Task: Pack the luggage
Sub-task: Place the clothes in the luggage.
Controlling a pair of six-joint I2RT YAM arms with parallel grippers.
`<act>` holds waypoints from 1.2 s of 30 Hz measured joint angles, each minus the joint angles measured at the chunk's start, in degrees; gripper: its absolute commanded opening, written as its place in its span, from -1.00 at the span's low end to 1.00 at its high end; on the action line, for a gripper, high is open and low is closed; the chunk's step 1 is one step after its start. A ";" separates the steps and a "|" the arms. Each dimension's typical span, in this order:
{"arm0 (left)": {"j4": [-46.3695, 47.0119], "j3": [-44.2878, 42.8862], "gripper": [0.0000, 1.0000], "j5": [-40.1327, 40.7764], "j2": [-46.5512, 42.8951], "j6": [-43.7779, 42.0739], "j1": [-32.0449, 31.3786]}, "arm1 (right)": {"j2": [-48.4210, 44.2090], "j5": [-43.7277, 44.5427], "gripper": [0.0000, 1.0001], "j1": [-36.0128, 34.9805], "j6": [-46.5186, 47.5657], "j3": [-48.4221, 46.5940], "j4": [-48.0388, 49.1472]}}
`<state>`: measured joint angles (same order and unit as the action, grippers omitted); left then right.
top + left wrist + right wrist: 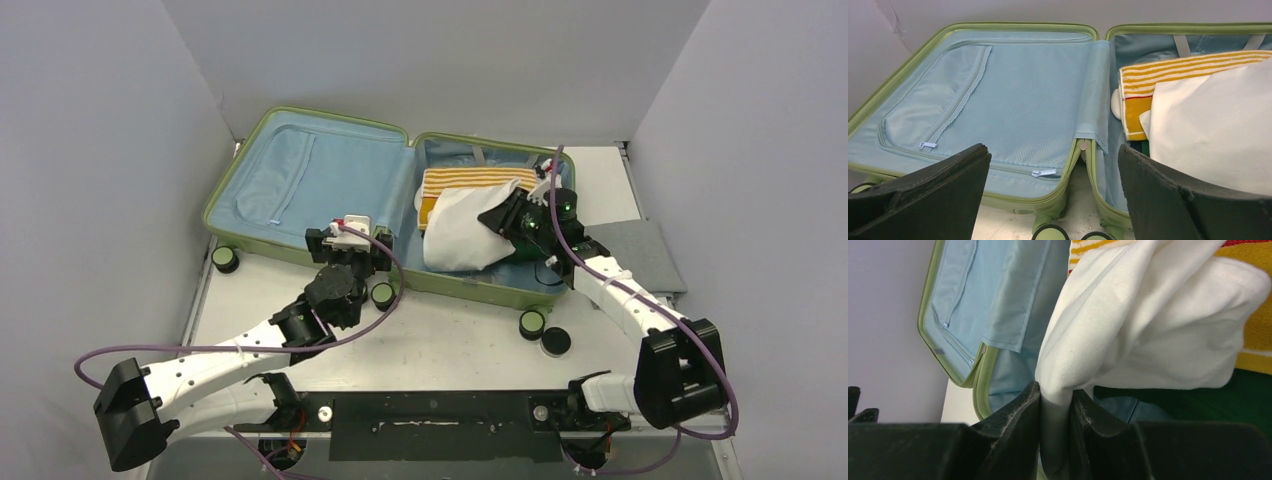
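Packing step in hand: the luggage (pixel 300 185), a light-green hard-shell suitcase, is lying open and flat at the far middle of the table (pixel 440 345), lid half to the left and deeper half to the right; the right gripper (pixel 1055 405) is pinching a bunched corner of a white garment (pixel 1158 315) between nearly closed jaws, holding it over the right half, where the cloth is draping onto a yellow-and-white striped towel (pixel 470 182); the left gripper (pixel 1053 150) is hovering near the suitcase's near rim by the hinge, jaws spread wide and gripping nothing; by this reading the garment is being laid in, and the next move is calling for lowering it, releasing the pinch and keeping cloth off the rim; a folded grey cloth (pixel 640 255) is lying on the table just beside the right half, probably a later item; something dark green (pixel 1198 405) is showing beneath the garment, its kind not discernible; the towel is being partly covered; whether the hem is overhanging the near rim cannot be told.
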<state>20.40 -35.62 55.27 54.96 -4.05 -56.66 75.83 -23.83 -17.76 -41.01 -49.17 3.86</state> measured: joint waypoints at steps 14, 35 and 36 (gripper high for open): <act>-1.38 0.00 0.95 -3.06 2.21 2.99 2.01 | -9.97 -2.60 -1.00 7.98 -4.26 5.01 -1.92; -4.39 -0.15 0.95 -7.15 6.03 5.51 2.01 | -14.58 3.30 0.64 13.20 -0.35 10.29 -19.50; -4.42 -0.17 0.95 -7.23 6.10 5.55 2.01 | -14.53 3.85 0.66 13.62 -0.31 9.88 -20.04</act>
<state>15.99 -35.79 48.03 61.06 1.50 -54.65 61.30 -19.99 -4.14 -41.32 -39.29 -16.19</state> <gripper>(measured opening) 0.973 0.795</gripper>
